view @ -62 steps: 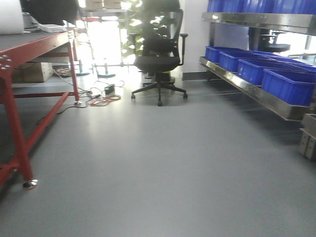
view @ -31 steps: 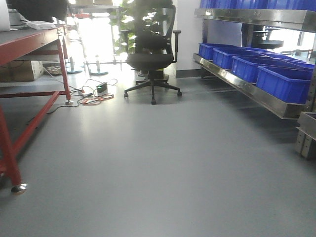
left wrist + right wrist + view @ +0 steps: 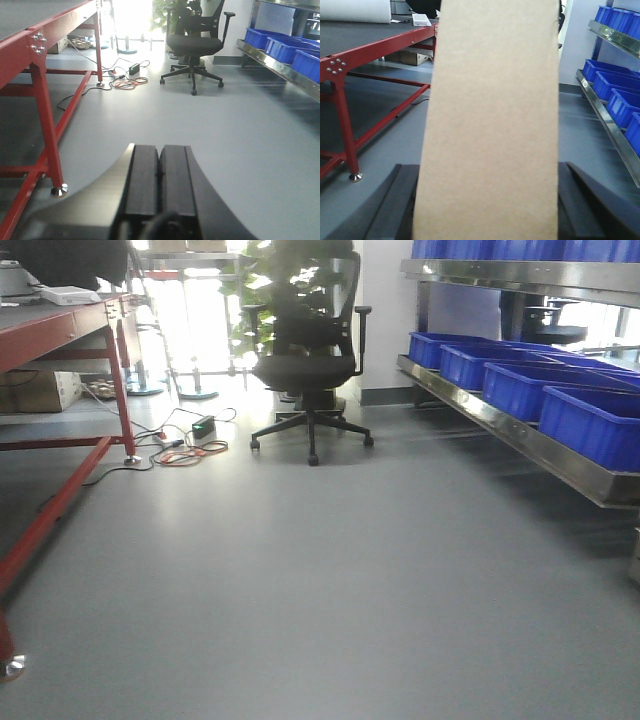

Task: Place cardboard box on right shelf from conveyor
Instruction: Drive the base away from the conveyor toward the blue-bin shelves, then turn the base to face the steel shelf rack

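**Item:** cardboard box (image 3: 490, 120).

**Location:** off the conveyor (image 3: 365, 37) and not yet on the right shelf (image 3: 520, 435). It was carried in the right gripper (image 3: 487, 210), whose dark fingers (image 3: 395, 205) were spread to the box's width, one flanking each long side.

**Reason for hold:** presumably to cross the aisle clear of the floor.

**Orientation:** the long axis ran outward from the gripper, along the line of the fingers. The broad plain face was turned to the wrist camera and leaned slightly.

**Left gripper (image 3: 160, 175):** pads pressed together, nothing held, likely parked out of the way.

**Shelf:** blue bins (image 3: 520, 385) were ranged behind its front lip.
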`<action>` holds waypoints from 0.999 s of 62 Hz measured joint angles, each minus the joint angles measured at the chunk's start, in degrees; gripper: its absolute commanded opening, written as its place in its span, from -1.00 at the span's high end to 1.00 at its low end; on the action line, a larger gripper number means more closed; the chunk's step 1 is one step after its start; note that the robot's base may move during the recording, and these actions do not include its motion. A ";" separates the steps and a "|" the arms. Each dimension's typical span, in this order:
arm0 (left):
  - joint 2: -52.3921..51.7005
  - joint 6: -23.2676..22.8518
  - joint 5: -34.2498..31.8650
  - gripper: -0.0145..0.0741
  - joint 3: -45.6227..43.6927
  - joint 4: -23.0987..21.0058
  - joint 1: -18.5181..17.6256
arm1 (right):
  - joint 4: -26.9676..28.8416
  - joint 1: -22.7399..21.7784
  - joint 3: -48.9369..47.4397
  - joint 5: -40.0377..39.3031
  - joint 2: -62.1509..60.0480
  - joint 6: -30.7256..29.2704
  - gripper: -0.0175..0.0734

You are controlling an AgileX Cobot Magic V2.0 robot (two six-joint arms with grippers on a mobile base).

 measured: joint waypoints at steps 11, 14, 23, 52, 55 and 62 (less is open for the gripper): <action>0.00 0.00 0.00 0.93 0.00 0.00 0.00 | 0.00 0.00 0.00 0.00 0.00 0.00 0.14; 0.00 0.00 0.00 0.94 0.00 0.00 0.00 | 0.00 0.00 0.00 0.04 0.00 0.00 0.14; 0.00 0.00 0.00 0.94 0.00 0.00 0.00 | 0.00 0.00 0.00 0.04 0.00 0.00 0.14; 0.00 0.00 0.00 0.94 0.00 0.00 0.00 | 0.00 0.00 0.00 0.04 0.00 0.00 0.14; 0.00 0.00 0.00 0.94 0.00 0.00 0.00 | 0.00 0.00 0.00 0.04 0.00 0.00 0.14; 0.00 0.00 0.00 0.94 0.00 0.00 0.00 | 0.00 0.00 0.00 0.04 0.00 0.00 0.14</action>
